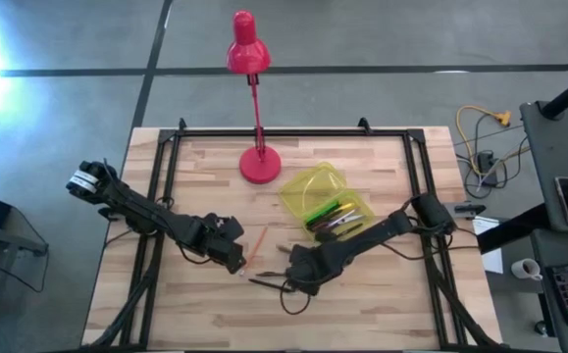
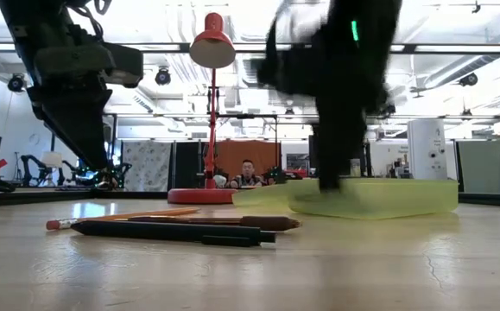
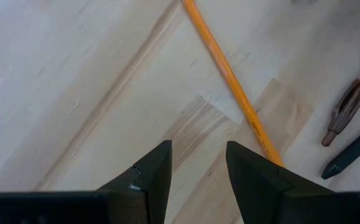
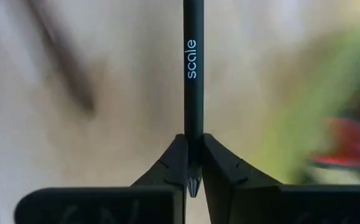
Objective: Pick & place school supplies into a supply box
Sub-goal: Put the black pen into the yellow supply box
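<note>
My right gripper point(image 4: 193, 138) is shut on a black pen point(image 4: 193, 68) printed "scale", near the table's middle point(image 1: 298, 277), beside the supply box point(image 1: 328, 201). The box is translucent yellow-green, lies open on the table and holds several pens point(image 1: 335, 218). My left gripper point(image 3: 198, 146) hangs open over bare wood point(image 1: 232, 257), with an orange pencil point(image 3: 229, 81) lying just beside one finger. A brown pen point(image 3: 347, 102) and another black pen point(image 2: 172, 231) lie flat on the table next to the pencil point(image 2: 120, 216). My right gripper pinches the black pen's barrel close to its pointed tip point(image 4: 193, 127) between its two fingers. The fingers come steeply from above and lie across the pen. The long end with the lettering sticks out past the fingers. Whether the pen is clear of the table I cannot tell.
A red desk lamp point(image 1: 254, 118) stands at the table's far middle, its base point(image 1: 260, 165) just left of the box. A black frame rail point(image 1: 293, 132) runs around the tabletop. Bare wood lies along the near edge.
</note>
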Controlling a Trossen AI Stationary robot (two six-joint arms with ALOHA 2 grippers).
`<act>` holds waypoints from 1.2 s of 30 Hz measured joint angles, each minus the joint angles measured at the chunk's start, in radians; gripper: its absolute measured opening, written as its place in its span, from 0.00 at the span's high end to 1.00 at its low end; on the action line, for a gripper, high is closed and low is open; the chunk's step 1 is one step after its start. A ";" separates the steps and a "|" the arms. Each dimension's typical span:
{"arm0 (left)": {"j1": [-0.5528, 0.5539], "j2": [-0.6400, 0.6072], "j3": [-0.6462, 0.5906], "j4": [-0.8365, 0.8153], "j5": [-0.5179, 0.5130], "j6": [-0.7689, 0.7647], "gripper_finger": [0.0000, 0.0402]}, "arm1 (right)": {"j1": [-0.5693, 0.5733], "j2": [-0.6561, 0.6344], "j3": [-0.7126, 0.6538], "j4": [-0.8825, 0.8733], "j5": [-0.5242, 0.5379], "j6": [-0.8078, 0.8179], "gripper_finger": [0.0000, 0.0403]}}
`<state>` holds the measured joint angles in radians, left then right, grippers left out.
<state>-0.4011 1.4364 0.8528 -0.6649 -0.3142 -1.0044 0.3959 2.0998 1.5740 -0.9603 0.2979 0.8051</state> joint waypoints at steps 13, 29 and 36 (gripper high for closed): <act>0.000 0.000 -0.007 0.007 -0.008 0.000 0.66 | 0.041 -0.300 -0.069 -0.578 0.282 -0.146 0.96; 0.000 0.000 -0.006 0.029 -0.008 -0.180 0.66 | -0.127 -0.398 -0.534 -0.185 0.282 -0.872 0.92; 0.005 0.000 -0.006 0.090 -0.008 -0.229 0.66 | -0.123 -0.481 -0.567 -0.119 0.266 -0.863 0.86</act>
<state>-0.3962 1.4364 0.8466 -0.5752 -0.3221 -1.2331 0.2729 1.6186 1.0067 -1.0795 0.5634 -0.0579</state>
